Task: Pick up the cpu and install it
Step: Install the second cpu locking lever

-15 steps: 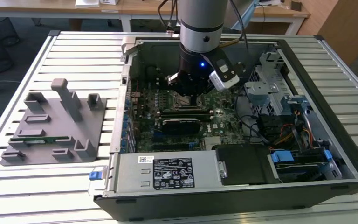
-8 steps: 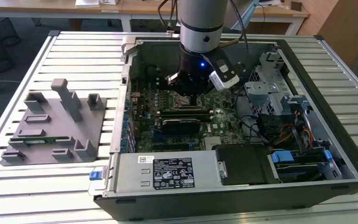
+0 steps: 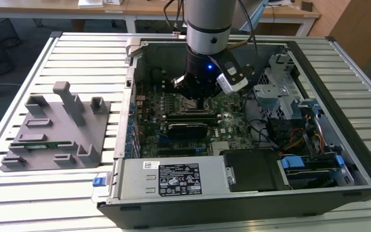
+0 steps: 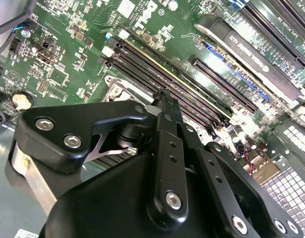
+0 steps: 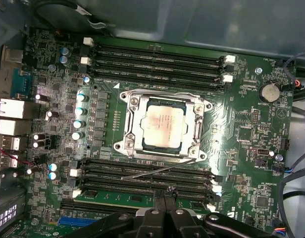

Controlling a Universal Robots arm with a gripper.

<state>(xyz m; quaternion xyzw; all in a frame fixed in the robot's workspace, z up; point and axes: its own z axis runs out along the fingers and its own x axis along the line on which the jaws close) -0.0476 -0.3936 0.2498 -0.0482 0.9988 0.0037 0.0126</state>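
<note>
One cpu (image 5: 163, 125) is sitting in its socket just beyond my pincer (image 5: 165, 206), whose fingers are pressing together, empty.

The open computer case (image 3: 250, 193) lies on a slatted metal table (image 3: 76, 48). Inside the case sits the green motherboard (image 3: 192, 123); nearer the case's front edge than the motherboard lies a grey power supply (image 3: 172, 178) with a label. Beside the case, toward the exterior view's left, rests a grey fixture tray (image 3: 53, 130) holding a green memory stick (image 3: 40, 144).
</note>
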